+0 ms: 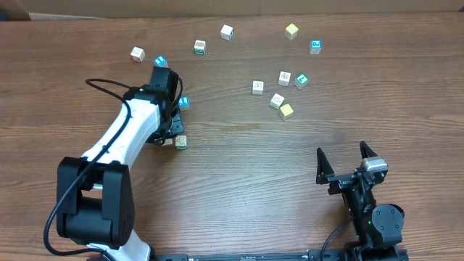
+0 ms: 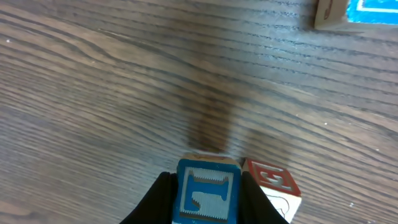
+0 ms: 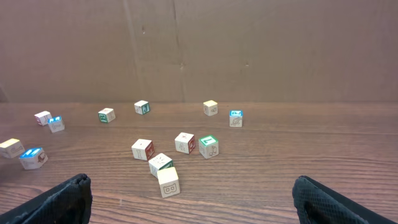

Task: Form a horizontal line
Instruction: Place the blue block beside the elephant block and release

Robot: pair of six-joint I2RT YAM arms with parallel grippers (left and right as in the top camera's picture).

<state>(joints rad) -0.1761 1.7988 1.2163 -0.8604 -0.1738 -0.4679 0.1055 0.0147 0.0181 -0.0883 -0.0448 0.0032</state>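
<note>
My left gripper (image 2: 208,202) is shut on a blue-faced cube (image 2: 208,191) with a white icon, down at the table. A red-topped white cube (image 2: 271,180) stands right beside it on the right, close to or touching it. From overhead the left gripper (image 1: 169,138) is under the white arm. Of the horizontal line, only two pale cubes (image 1: 180,142) side by side show there. My right gripper (image 1: 341,151) stands open near the front right, far from them. In the right wrist view its fingers are wide apart around nothing (image 3: 189,202).
Loose cubes lie scattered across the back: a white one (image 1: 137,54), blue ones (image 1: 160,61) (image 1: 184,101), and a cluster (image 1: 280,90) with a yellow cube (image 1: 287,110) at the right. Another blue cube (image 2: 364,12) lies beyond the left gripper.
</note>
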